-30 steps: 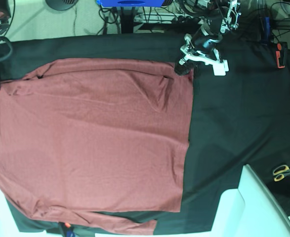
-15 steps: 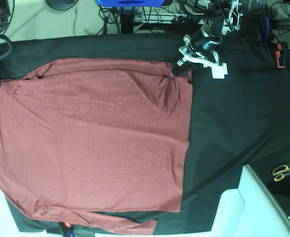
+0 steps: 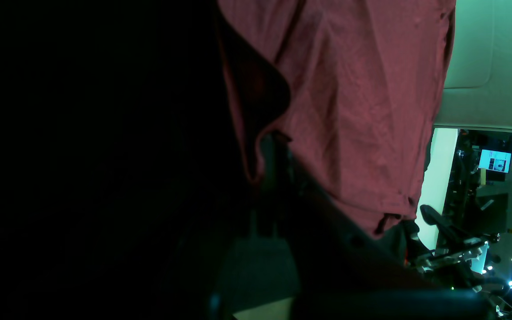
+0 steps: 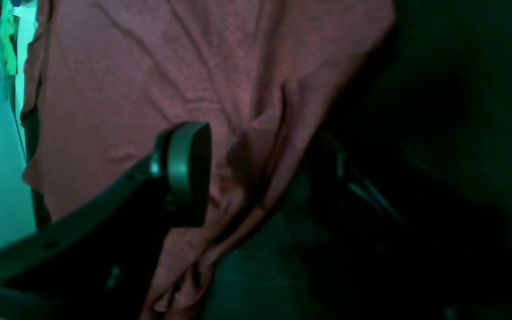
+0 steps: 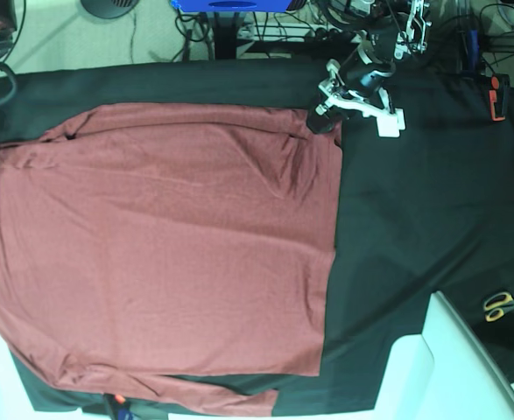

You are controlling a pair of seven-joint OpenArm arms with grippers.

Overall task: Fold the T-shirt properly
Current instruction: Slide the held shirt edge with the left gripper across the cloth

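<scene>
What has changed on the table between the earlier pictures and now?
The right claw opened and let go of the T-shirt at the base view's left edge, so that corner lies free. The left claw stayed shut on the shirt's top right corner. The shirt's body, the black cloth and the scissors did not move.

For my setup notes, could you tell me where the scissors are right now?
In the base view, the yellow-handled scissors lie at the far right edge on the black cloth, beside the white corner, well clear of the T-shirt.

Black cloth covers table; pale floor beyond, tangled cables, blue bin, yellow-handled scissors, lit monitor.
</scene>
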